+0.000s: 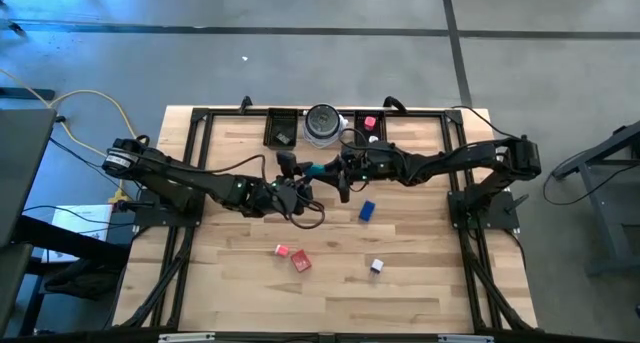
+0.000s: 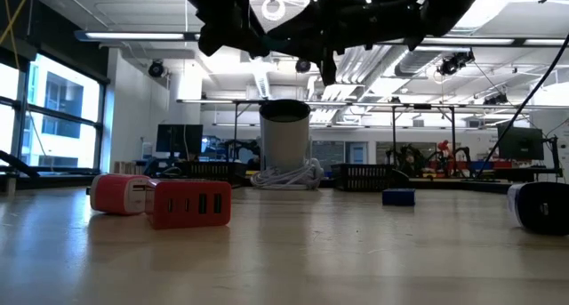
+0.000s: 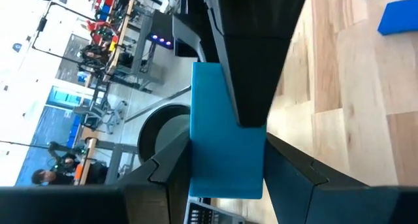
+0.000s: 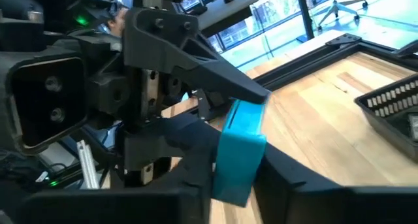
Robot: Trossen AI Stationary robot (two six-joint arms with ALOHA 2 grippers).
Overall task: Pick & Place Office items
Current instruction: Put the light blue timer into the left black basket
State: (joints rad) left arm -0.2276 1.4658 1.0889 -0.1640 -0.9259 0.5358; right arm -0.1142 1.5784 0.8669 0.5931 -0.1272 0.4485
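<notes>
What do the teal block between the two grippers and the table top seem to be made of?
The teal block, held between the left gripper and the right gripper, looks like smooth moulded plastic: one even colour, rounded edges and a soft sheen. The table top looks like pale wood in glued strips with a light finish: grain lines and plank seams show.

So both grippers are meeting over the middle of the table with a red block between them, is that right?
Not red: the block is teal, as both wrist views show. The rest holds: in the high view the left gripper and right gripper meet over the table's middle with it between them.
</notes>
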